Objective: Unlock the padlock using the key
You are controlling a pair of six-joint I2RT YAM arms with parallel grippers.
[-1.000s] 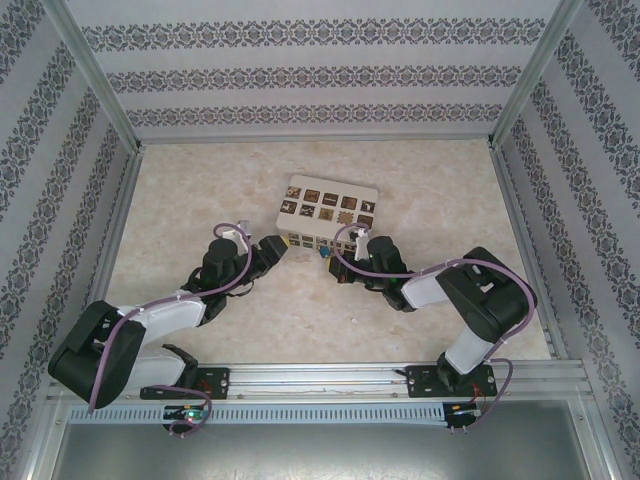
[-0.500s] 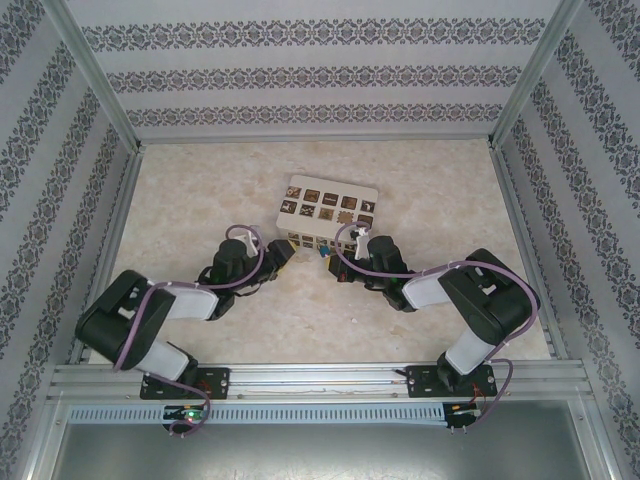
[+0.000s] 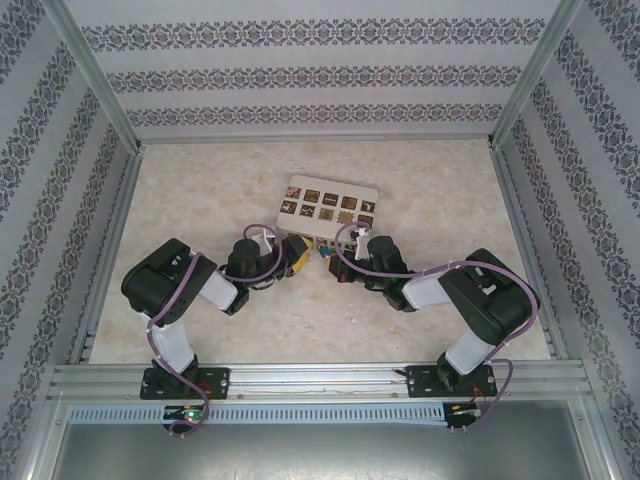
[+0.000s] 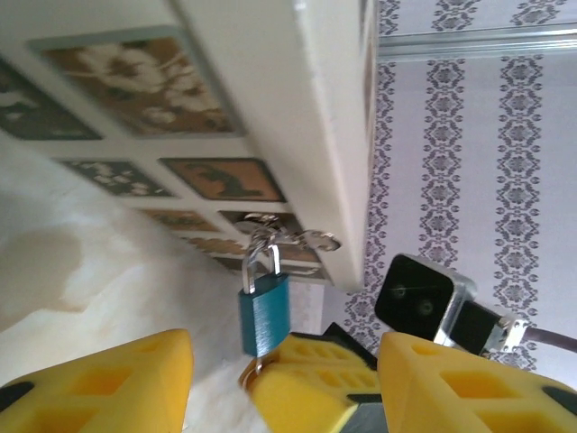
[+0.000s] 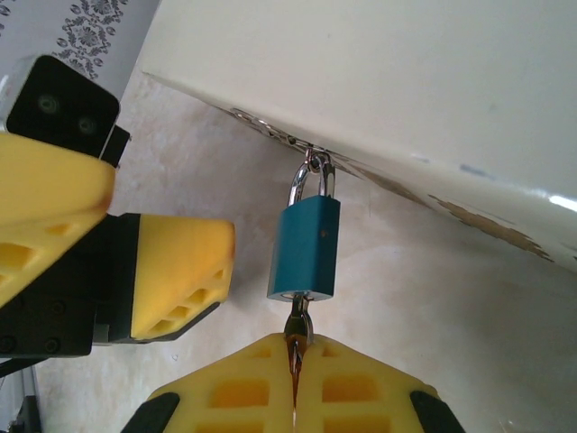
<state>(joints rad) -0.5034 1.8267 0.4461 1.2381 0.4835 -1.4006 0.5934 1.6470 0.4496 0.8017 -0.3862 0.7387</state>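
Right wrist view: the padlock (image 5: 305,248) hangs by its shackle from the near face of the beige box (image 5: 433,99). The right gripper (image 5: 293,383) has its fingers pressed together on the key (image 5: 297,320), which sits in the padlock's underside. The left gripper (image 4: 284,361), its fingers spread and holding nothing, sits just left of the padlock.

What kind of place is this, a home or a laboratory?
Probably a laboratory test cell: aluminium frame, patterned wall panels, left arm and right arm bolted to a rail.
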